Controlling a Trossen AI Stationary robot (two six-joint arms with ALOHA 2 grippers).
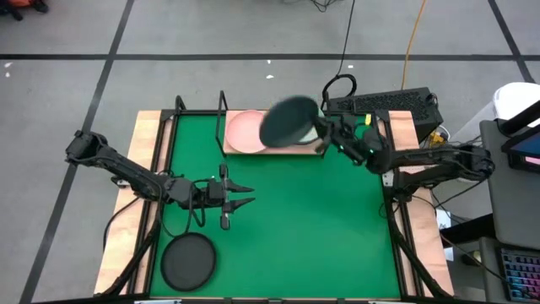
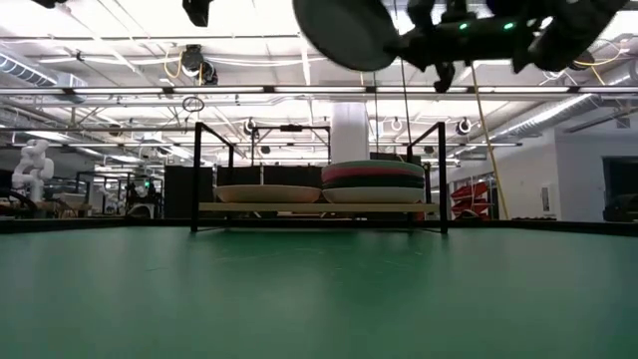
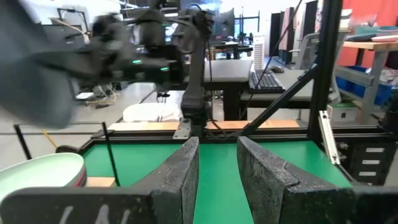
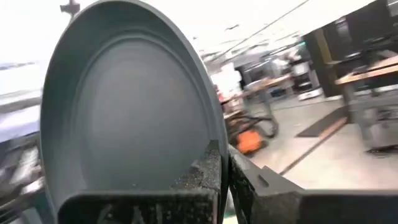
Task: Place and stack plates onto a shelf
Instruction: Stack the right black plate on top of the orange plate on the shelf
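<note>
My right gripper [image 1: 325,133] is shut on a dark grey plate [image 1: 288,121], held high over the right half of the wooden shelf [image 1: 314,151]. In the low view that plate [image 2: 349,30] hangs far above the shelf [image 2: 319,207]. A pale pink plate [image 2: 267,192] rests on the shelf's left half. A stack of plates [image 2: 374,181] with a mint one on top sits on the right half. Another dark plate [image 1: 188,260] lies flat on the green mat near the left front corner. My left gripper [image 1: 243,196] is open and hovers above the mat's left part, touching nothing. My right gripper pinches the dark plate by its rim [image 4: 210,144] between the two fingers, one finger [image 4: 199,174] on the hollow inner face and the other behind it. The fingers come from the table's right side. The plate is lifted clear and tilted steeply, over the shelf.
The shelf's black wire uprights [image 2: 197,175] rise at its ends. A keyboard [image 1: 384,103] lies on a desk beyond the front right corner. Black frame rails [image 1: 159,181] run along the mat's sides. The mat's middle [image 1: 312,219] is bare green.
</note>
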